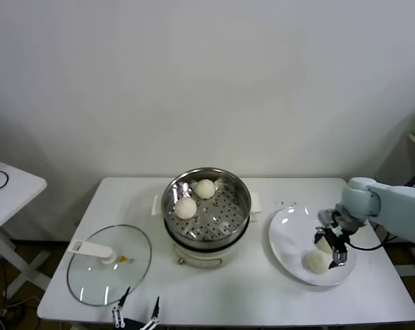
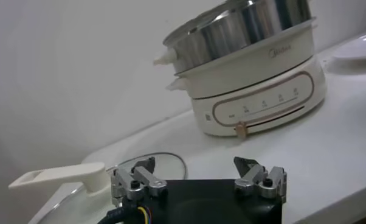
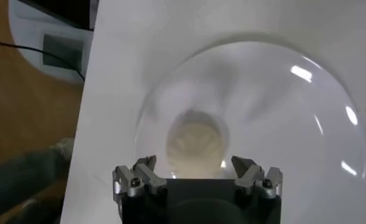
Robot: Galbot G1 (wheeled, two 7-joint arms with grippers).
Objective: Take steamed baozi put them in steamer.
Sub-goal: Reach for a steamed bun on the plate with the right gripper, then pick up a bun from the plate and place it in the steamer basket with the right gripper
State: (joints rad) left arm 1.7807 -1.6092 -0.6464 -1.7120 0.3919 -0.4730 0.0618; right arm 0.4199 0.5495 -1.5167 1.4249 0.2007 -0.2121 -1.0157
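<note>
The left hand (image 1: 135,313) is held open at the worktop (image 1: 214,292) edge, in front of the steamer (image 1: 206,212). Right of the steamer, the right hand (image 1: 331,244) is spread open over a bun (image 1: 317,260) on the plate (image 1: 286,230). Two buns (image 1: 185,207) are seen inside the steamer.

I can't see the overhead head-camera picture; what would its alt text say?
The robot's right gripper hovers with open fingers over steamed baozi on a white plate at the table's right. Two more buns sit in the steel steamer at centre; a glass lid lies left, by the idle left gripper.
</note>
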